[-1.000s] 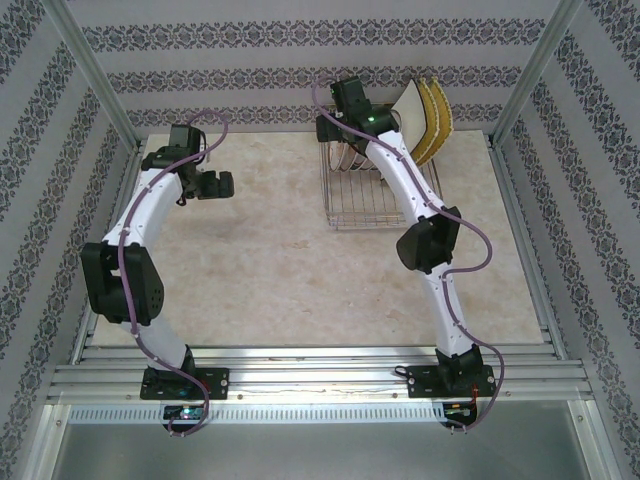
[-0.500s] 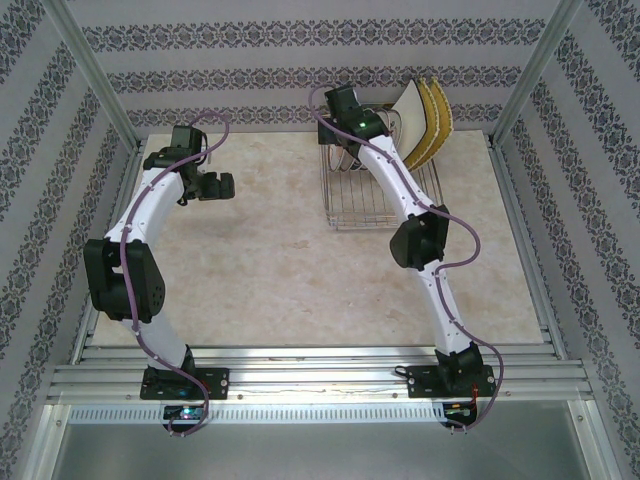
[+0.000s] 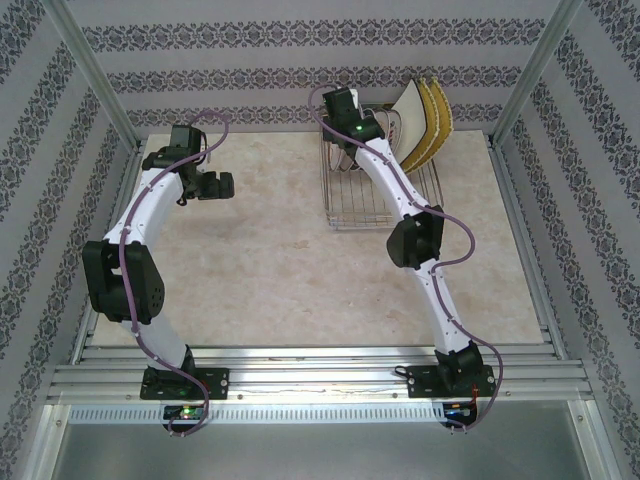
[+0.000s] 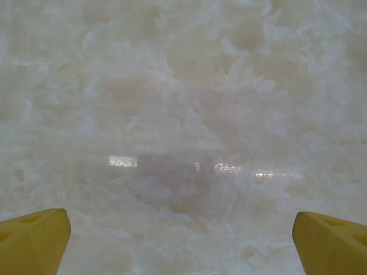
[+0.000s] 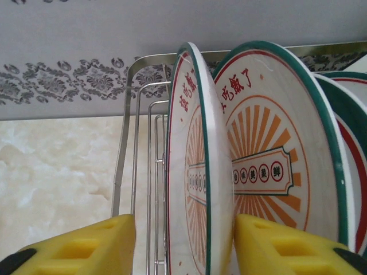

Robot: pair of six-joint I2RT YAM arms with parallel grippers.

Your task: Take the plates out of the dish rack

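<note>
Since the earlier frame the right arm (image 3: 400, 190) has lowered its gripper a little over the dish rack (image 3: 362, 205), its elbow shifting left, while the left arm (image 3: 140, 215) has held its pose. On the right wrist view, the right gripper (image 5: 183, 246) straddles the rim of an upright round plate (image 5: 195, 172). The right finger (image 5: 281, 246) lies just beside the plate's edge. The left finger (image 5: 80, 246) stands apart from it, with rack wires showing through the gap, so the jaws are part-way in but not clamped. A second round plate (image 5: 275, 143) stands close on the right, and its lower part is covered by the right finger. A third plate (image 5: 352, 149) shows at the right edge of that view. These plates are glossy, with a green rim, a red band, orange rays and printed characters. The rack is made of thin bright metal wire with rounded corners and upright dividers, and it sits on the far right-centre of the table (image 3: 270, 260). At its far right end, a white square plate (image 3: 408, 103) and yellow plates (image 3: 437, 120) lean toward the far right. The left gripper (image 4: 182, 238) hangs wide open over bare table at the far left, well apart from the rack, its yellow fingertips at the lower corners of the left wrist view. The table surface is smooth and pale with a marble pattern and a faint glare. Patterned striped wallpaper (image 3: 300, 40) lines the walls around the table.
</note>
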